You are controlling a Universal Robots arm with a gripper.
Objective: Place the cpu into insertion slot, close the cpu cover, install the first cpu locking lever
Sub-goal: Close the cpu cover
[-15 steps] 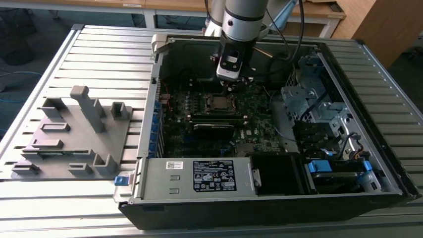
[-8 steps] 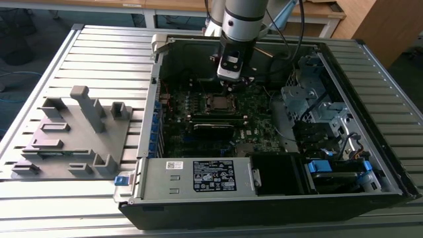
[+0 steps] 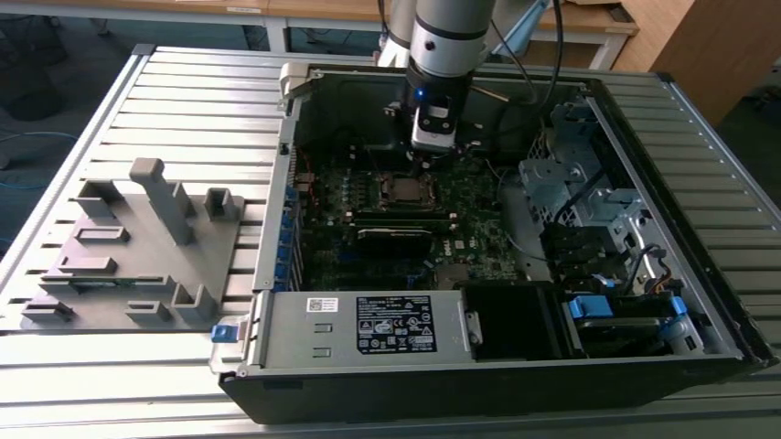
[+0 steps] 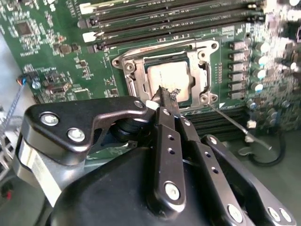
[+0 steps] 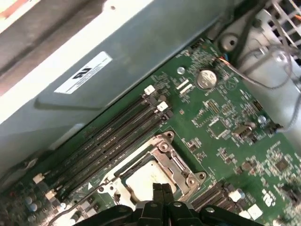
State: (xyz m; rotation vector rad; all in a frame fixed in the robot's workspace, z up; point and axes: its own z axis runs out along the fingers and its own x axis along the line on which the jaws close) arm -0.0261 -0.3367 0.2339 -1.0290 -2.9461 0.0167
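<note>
Where the cpu (image 4: 170, 79) lies framed by the cpu cover (image 4: 162, 52), upper centre of the exterior view, the gripper (image 4: 167, 94) has jaws pressed together; tips at, perhaps touching, its edge.

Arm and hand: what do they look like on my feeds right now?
The arm is a silver-grey tube with black bands and a blue light near the wrist. The hand is black, with jointed links, silver screws and slim fingers.

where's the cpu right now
In the second wrist view the cpu sits in its socket, framed by the cpu cover, beside the memory slots, with the gripper at its edge.
</note>
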